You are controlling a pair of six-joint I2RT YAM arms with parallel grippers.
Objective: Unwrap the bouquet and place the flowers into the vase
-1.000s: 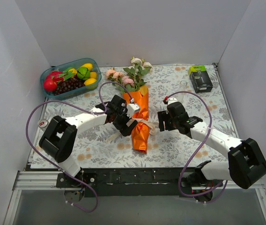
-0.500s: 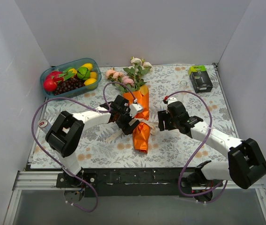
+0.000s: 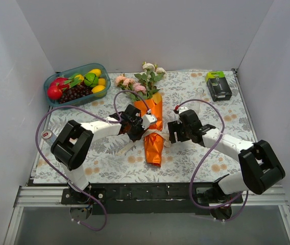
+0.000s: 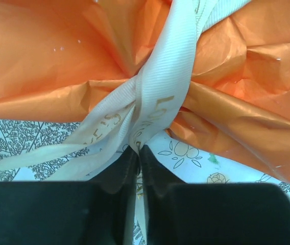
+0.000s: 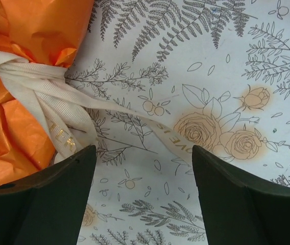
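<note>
Left end effector (image 4: pixel 139 153) clamped on ribbon (image 4: pixel 160 92), apparently a free tail: draw it steadily toward the surface's (image 3: pixel 196 158) left edge; right end effector (image 5: pixel 142 153), parted, should close on the other tail

Crinkly, glossy orange paper wrapper (image 4: pixel 48 61); ribbed, matt cream cloth ribbon (image 4: pixel 160 97).

The bouquet (image 3: pixel 153 130) is lying lengthwise down the middle of the desk (image 3: pixel 109 158), splitting it in two. Both arms are crowding in on it from either side. The left fingers (image 4: pixel 122 173) are pinching the ribbon (image 4: pixel 155 102), and the right fingers (image 5: pixel 43 194) are standing wide over the ribbon's right tail beside the knot. The fruit bowl (image 3: pixel 77 84) is blocking the far-left corner and the black-and-green box (image 3: pixel 218 87) the far-right one. The near corners are lying open, with white walls closing in on three sides.
</note>
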